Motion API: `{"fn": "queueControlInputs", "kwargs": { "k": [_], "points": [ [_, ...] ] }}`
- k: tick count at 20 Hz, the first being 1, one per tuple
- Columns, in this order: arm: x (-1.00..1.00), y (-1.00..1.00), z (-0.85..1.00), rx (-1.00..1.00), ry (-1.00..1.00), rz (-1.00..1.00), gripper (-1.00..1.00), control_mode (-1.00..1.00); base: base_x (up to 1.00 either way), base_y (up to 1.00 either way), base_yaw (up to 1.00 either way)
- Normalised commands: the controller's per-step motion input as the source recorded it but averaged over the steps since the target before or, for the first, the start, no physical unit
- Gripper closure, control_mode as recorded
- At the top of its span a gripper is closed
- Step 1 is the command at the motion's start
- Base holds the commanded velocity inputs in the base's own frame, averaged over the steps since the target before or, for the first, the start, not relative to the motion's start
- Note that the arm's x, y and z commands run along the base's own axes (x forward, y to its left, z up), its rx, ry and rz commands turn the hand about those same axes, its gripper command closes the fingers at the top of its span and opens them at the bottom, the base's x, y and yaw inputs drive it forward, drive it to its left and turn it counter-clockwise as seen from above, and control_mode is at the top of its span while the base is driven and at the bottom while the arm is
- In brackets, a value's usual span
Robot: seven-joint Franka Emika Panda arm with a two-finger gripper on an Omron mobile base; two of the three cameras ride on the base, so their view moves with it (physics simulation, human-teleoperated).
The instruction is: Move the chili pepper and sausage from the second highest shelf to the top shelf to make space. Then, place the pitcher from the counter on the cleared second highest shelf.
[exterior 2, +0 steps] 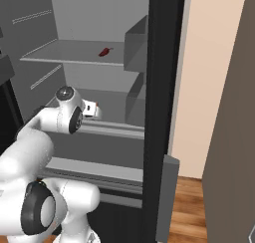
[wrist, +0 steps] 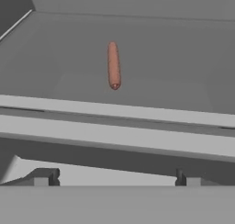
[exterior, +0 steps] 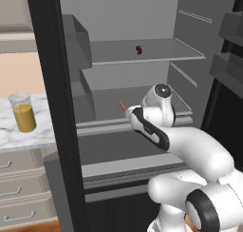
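- The fridge (exterior: 128, 17) stands open, its grey interior facing the robot.
- The counter (exterior: 28, 131), white marble with grey veins, lies at 9 o'clock of the fridge in the left base view, above beige drawers with silver handles.
- The top shelf (exterior: 161, 53) carries the chili pepper; the second highest shelf (exterior: 107, 100) below it carries the sausage.
- The white arm reaches from the lower right of the left base view toward the second highest shelf.
- The pitcher (exterior: 23, 112) stands upright on the counter with orange-yellow liquid inside.
- The gripper (wrist: 117, 176) has its jaws spread wide and pinches nothing; in the hand view its two dark fingertips (wrist: 46, 176) sit short of the shelf's pale front edge.
- The sausage (wrist: 114, 65) lies at 12 o'clock of the gripper, pointing lengthwise away from it, well apart from the fingertips.
- The chili pepper (exterior: 139, 49), dark red and curved, rests near the middle of the top shelf.
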Motion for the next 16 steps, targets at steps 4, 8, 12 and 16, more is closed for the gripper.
{"fn": "queueControlInputs", "kwargs": {
  "k": [4,8,12,16],
  "points": [
    [0.45,0.00,-0.06,0.00,0.04,0.00,-1.00,-1.00,0.00,0.00,0.00],
    [0.29,0.01,-0.07,0.00,0.02,0.00,-1.00,-1.00,0.00,0.00,0.00],
    [0.22,0.08,-0.10,0.00,0.00,0.00,-1.00,-1.00,0.00,0.00,0.00],
    [0.24,0.07,-0.14,0.00,0.00,0.00,-1.00,-1.00,0.00,0.00,0.00]
  ]
}}
